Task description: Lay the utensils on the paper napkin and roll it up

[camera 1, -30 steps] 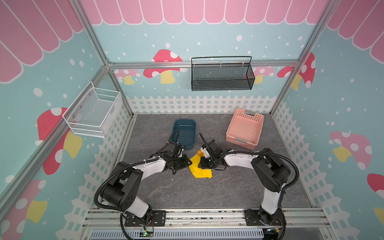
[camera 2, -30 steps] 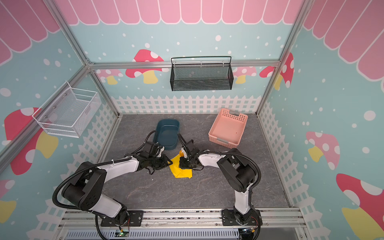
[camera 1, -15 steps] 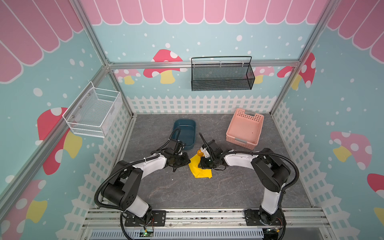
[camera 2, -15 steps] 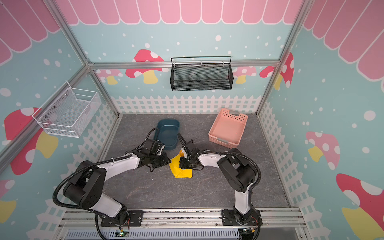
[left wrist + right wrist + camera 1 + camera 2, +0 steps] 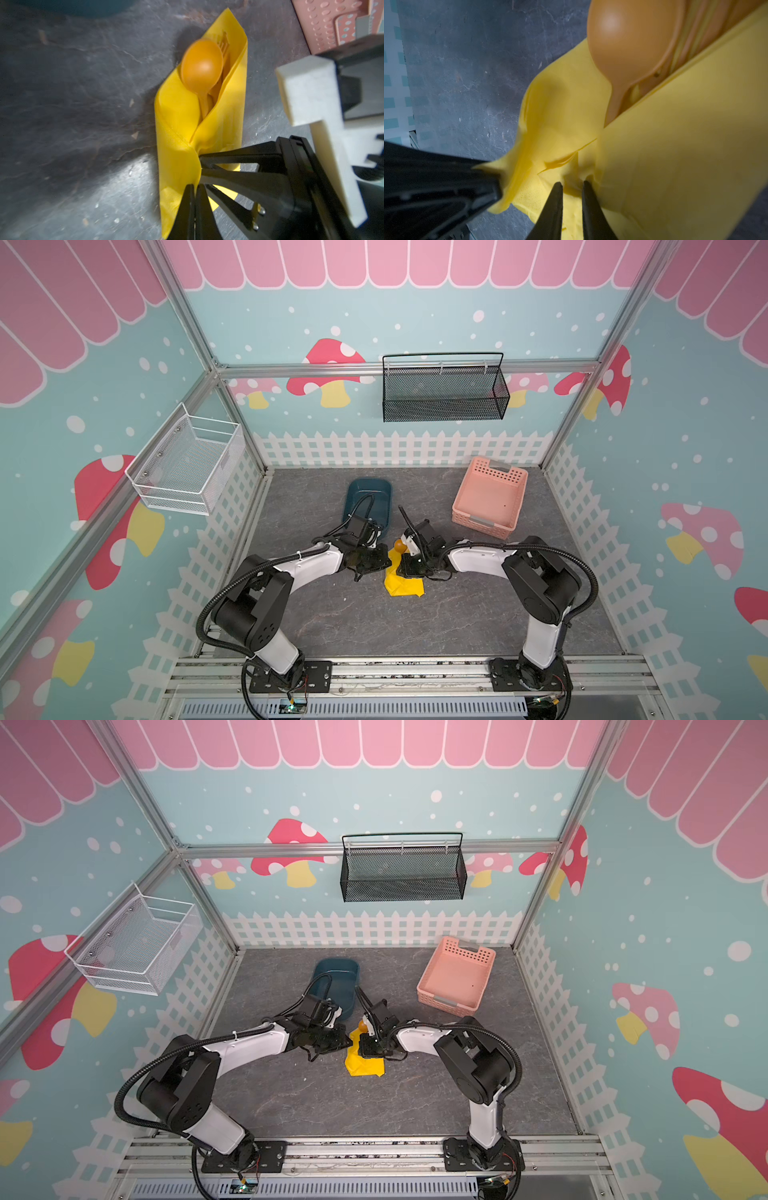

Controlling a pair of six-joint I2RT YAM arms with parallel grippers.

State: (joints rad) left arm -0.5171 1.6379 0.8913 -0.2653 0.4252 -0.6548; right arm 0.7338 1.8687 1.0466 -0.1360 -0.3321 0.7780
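A: Left gripper (image 5: 195,186) was clamped flat on the paper napkin (image 5: 178,116) edge. Right gripper (image 5: 572,184) was nearly closed, at a fold of it but not pinching it yet.
B: Utensils (image 5: 204,104)?
A: Inside the fold, between both grippers, long axis crosswise to them. Spoon (image 5: 201,66) bowl and fork (image 5: 225,44) tines stuck out beyond the grippers, pointing toward the blue tub (image 5: 368,499).
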